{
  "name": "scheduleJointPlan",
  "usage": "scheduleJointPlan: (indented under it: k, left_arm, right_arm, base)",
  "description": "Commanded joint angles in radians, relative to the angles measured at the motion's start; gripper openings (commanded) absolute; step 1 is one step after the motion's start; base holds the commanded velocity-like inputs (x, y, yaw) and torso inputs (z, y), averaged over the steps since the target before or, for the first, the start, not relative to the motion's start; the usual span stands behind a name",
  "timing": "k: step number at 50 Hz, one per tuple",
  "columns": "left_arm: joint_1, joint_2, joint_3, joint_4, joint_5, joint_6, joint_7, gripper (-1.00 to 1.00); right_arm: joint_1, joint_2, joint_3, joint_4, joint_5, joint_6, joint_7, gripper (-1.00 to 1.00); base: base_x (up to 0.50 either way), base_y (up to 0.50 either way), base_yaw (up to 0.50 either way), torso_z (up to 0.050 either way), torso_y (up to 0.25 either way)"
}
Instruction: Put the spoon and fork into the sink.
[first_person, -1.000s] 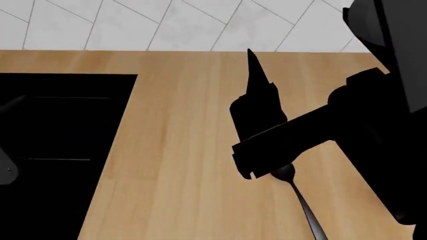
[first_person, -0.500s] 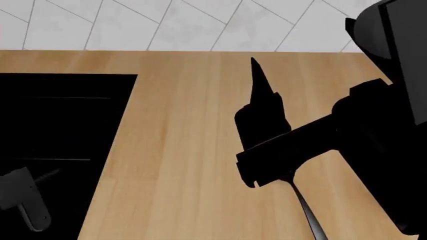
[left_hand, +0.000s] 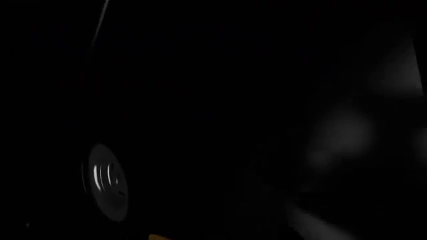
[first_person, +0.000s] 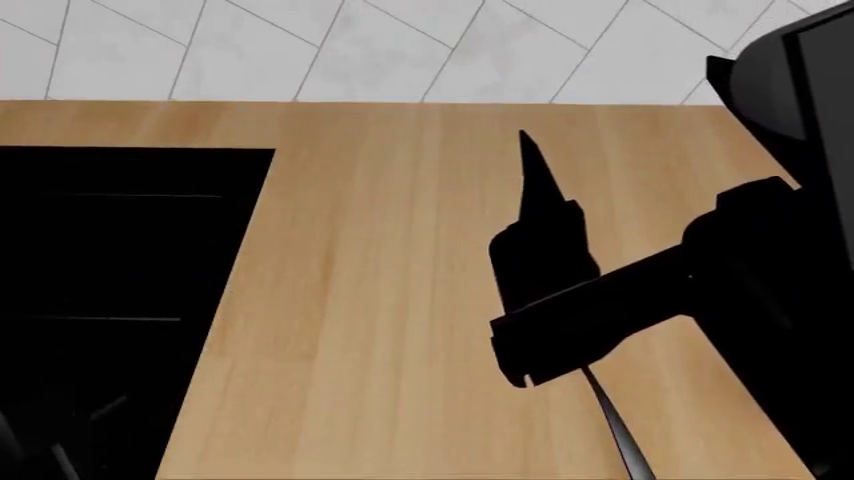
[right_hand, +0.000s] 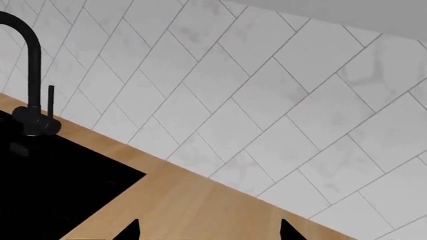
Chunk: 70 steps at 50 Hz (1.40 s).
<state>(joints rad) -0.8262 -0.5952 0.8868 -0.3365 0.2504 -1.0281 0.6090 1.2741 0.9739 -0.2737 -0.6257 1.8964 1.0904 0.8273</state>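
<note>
The black sink (first_person: 120, 250) fills the left of the head view, and its corner (right_hand: 60, 190) also shows in the right wrist view. My right gripper (first_person: 531, 165) hovers over the wooden countertop (first_person: 360, 300), right of the sink. Its two fingertips (right_hand: 130, 231) stand wide apart, open, with only bare wood between them. A slim metal utensil handle (first_person: 614, 425) sticks out from under the right arm. Its head is hidden now, but an earlier view showed that it is the spoon. The left wrist view is nearly black, showing the round drain (left_hand: 107, 182).
A black faucet (right_hand: 30, 75) stands at the sink's back edge. A white tiled wall (first_person: 400, 45) runs behind the counter. Faint dark shapes (first_person: 54, 450), probably my left arm, lie low in the sink at the head view's bottom left.
My right arm has drifted right and nearer, covering the utensil's head. The left gripper has sunk toward the bottom left corner, fading into the dark sink.
</note>
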Motion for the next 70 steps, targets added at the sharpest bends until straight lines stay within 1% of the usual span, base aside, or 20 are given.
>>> scheduleJointPlan:
  k: [1, 10, 15, 18, 22, 27, 29, 33, 35, 38, 41, 45, 47, 54, 59, 60, 64, 65, 66, 70]
  left_arm:
    - [0.103, 0.069, -0.037, -0.105, -0.040, 0.027, -0.013, 1.00]
    - [0.108, 0.035, -0.109, -0.010, -0.053, -0.021, -0.040, 1.00]
    - [0.135, -0.054, -0.232, 0.303, -0.070, -0.157, -0.035, 1.00]
    - [0.139, -0.135, -0.313, 0.617, -0.061, -0.289, -0.008, 1.00]
    - [0.134, -0.207, -0.344, 0.862, -0.027, -0.396, 0.004, 1.00]
    - [0.041, -0.217, -0.381, 1.066, 0.018, -0.541, 0.036, 1.00]
    - [0.030, -0.171, -0.416, 1.092, 0.175, -0.542, 0.159, 1.00]
    - [0.006, -0.009, -0.432, 1.080, 0.712, -0.542, 0.577, 1.00]
    - [-0.014, 0.052, -0.445, 1.076, 0.860, -0.541, 0.698, 1.00]
    - [-0.043, 0.193, -0.519, 1.080, 1.078, -0.540, 0.880, 1.00]
    - [-0.056, 0.294, -0.579, 1.108, 1.145, -0.533, 0.904, 1.00]
    - [-0.104, 0.384, -0.612, 1.128, 1.215, -0.535, 0.959, 1.00]
    - [-0.119, 0.410, -0.623, 1.145, 1.210, -0.540, 0.961, 1.00]
    - [-0.077, 0.595, -0.706, 1.209, 1.203, -0.542, 0.961, 1.00]
    - [-0.082, 0.595, -0.833, 1.230, 1.062, -0.543, 0.960, 1.00]
    - [-0.069, 0.595, -0.833, 1.240, 1.011, -0.543, 0.917, 1.00]
    - [0.052, 0.595, -0.857, 1.352, 0.429, -0.543, 0.345, 1.00]
    - [0.058, 0.595, -0.858, 1.358, 0.336, -0.543, 0.303, 1.00]
    - [0.058, 0.595, -0.851, 1.360, 0.314, -0.543, 0.279, 1.00]
    - [0.052, 0.595, -0.840, 1.356, 0.306, -0.543, 0.266, 1.00]
  right_arm:
    - [0.011, -0.004, 0.018, 0.003, -0.013, -0.004, -0.024, 1.00]
    - [0.010, -0.004, 0.017, -0.003, -0.008, -0.011, -0.022, 1.00]
    - [-0.004, 0.002, 0.025, -0.004, -0.016, -0.017, -0.031, 1.00]
    - [-0.016, 0.002, 0.032, -0.008, -0.026, -0.023, -0.039, 1.00]
    - [-0.021, -0.001, 0.032, -0.007, -0.033, -0.026, -0.043, 1.00]
    - [-0.035, -0.013, 0.031, -0.008, -0.052, -0.032, -0.054, 1.00]
    - [-0.034, -0.013, 0.030, -0.008, -0.049, -0.034, -0.051, 1.00]
    - [-0.037, -0.010, 0.031, -0.014, -0.040, -0.040, -0.042, 1.00]
    - [-0.043, -0.006, 0.035, -0.014, -0.044, -0.041, -0.046, 1.00]
    - [-0.061, 0.002, 0.047, -0.022, -0.049, -0.051, -0.051, 1.00]
    - [-0.078, 0.004, 0.053, -0.023, -0.056, -0.058, -0.055, 1.00]
    - [-0.074, 0.002, 0.050, -0.026, -0.050, -0.060, -0.051, 1.00]
    - [-0.082, 0.006, 0.055, -0.026, -0.055, -0.063, -0.055, 1.00]
    - [-0.102, 0.020, 0.070, -0.036, -0.050, -0.076, -0.056, 1.00]
    - [-0.128, 0.034, 0.088, -0.046, -0.050, -0.089, -0.059, 1.00]
    - [-0.129, 0.034, 0.088, -0.048, -0.047, -0.092, -0.055, 1.00]
    - [-0.135, 0.032, 0.090, -0.053, -0.044, -0.100, -0.048, 1.00]
    - [-0.136, 0.032, 0.090, -0.054, -0.045, -0.099, -0.049, 1.00]
    - [-0.137, 0.033, 0.091, -0.053, -0.046, -0.100, -0.052, 1.00]
    - [-0.137, 0.044, 0.092, -0.054, -0.045, -0.093, -0.061, 1.00]
  base:
    - [0.01, 0.00, -0.01, 0.000, 0.000]
    - [0.01, 0.00, -0.01, -0.006, 0.000]
    - [-0.01, 0.00, 0.00, 0.000, 0.000]
    - [-0.01, 0.00, 0.00, 0.000, 0.000]
    - [0.00, 0.00, 0.00, 0.000, 0.000]
    - [0.00, 0.00, 0.00, 0.000, 0.000]
    - [0.00, 0.00, 0.00, 0.000, 0.000]
    - [0.00, 0.00, 0.00, 0.000, 0.000]
    - [0.00, 0.00, 0.00, 0.000, 0.000]
    - [0.00, 0.00, 0.00, 0.000, 0.000]
    - [0.00, 0.00, 0.00, 0.000, 0.000]
    - [0.00, 0.00, 0.00, 0.000, 0.000]
    - [0.00, 0.00, 0.00, 0.000, 0.000]
    - [0.00, 0.00, 0.00, 0.000, 0.000]
    - [0.00, 0.00, 0.00, 0.000, 0.000]
    - [0.00, 0.00, 0.00, 0.000, 0.000]
    - [0.00, 0.00, 0.00, 0.000, 0.000]
    - [0.00, 0.00, 0.00, 0.000, 0.000]
    - [0.00, 0.00, 0.00, 0.000, 0.000]
    - [0.00, 0.00, 0.00, 0.000, 0.000]
